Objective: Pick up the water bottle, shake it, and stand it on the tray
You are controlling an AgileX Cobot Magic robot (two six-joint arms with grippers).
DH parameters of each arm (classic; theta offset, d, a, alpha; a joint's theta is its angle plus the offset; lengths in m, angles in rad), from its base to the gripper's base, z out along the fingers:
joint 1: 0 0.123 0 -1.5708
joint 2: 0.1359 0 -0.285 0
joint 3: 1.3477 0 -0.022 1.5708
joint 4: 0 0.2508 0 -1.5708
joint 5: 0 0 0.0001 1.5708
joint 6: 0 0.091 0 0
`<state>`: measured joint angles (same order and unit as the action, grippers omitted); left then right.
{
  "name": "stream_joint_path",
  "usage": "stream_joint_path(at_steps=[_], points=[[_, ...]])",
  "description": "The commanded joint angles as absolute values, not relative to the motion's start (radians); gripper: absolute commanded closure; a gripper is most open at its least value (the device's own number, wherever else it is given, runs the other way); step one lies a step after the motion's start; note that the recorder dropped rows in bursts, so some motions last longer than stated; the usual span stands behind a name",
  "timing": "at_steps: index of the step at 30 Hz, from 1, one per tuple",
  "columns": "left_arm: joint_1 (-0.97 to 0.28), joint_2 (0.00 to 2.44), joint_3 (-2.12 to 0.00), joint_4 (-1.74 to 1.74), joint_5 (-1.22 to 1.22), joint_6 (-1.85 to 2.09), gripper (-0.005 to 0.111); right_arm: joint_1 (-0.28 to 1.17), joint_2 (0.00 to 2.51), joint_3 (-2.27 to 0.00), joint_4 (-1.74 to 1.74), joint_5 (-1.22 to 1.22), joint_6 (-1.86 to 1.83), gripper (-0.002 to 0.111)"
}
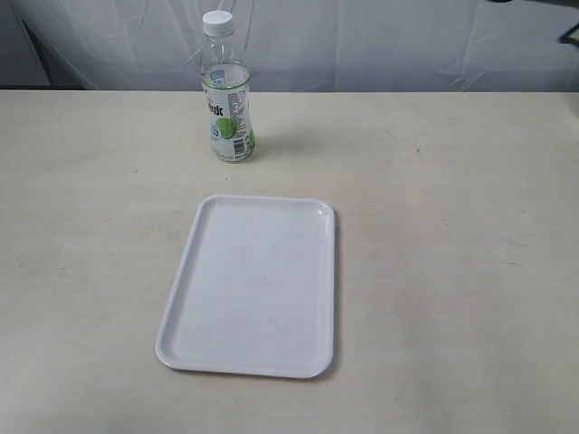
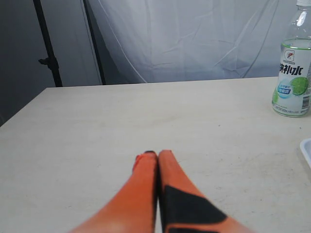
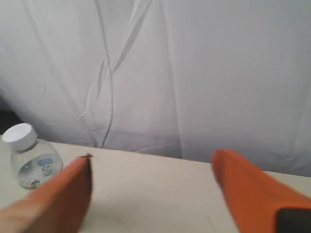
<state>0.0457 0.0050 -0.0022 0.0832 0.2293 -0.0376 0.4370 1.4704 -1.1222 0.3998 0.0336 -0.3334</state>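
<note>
The water bottle (image 1: 228,98) stands upright at the back of the table, clear with a white cap and a lime-picture label. In front of it lies the white tray (image 1: 181,312), with nothing on it. Neither gripper shows in the exterior view. My left gripper (image 2: 156,154) is shut, its orange fingers pressed together above bare tabletop, with the bottle (image 2: 293,73) far off to one side and a tray corner (image 2: 306,148) at the frame edge. My right gripper (image 3: 151,158) is open wide, nothing between its fingers; the bottle (image 3: 30,158) shows past one finger.
A white cloth backdrop (image 1: 362,41) hangs behind the table's far edge. A dark stand pole (image 2: 48,46) rises beyond the table corner in the left wrist view. A dark bit of equipment (image 1: 570,34) pokes in at the exterior view's upper right.
</note>
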Motion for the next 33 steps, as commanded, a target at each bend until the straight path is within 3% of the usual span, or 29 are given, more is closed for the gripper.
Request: stream_joint_path(at_steps=[1, 16, 33], points=[[0.047, 0.0, 0.0, 0.086, 0.225, -0.045, 0.107, 0.523, 1.634, -1.229, 0.39, 0.008, -0.349, 0.011], [0.047, 0.0, 0.0, 0.086, 0.225, -0.045, 0.107, 0.738, 2.004, -1.574, 0.39, -0.065, -0.349, 0.011], [0.047, 0.0, 0.0, 0.086, 0.225, -0.044, 0.107, 0.779, 2.245, -1.827, 0.282, -0.24, -0.349, 0.011]])
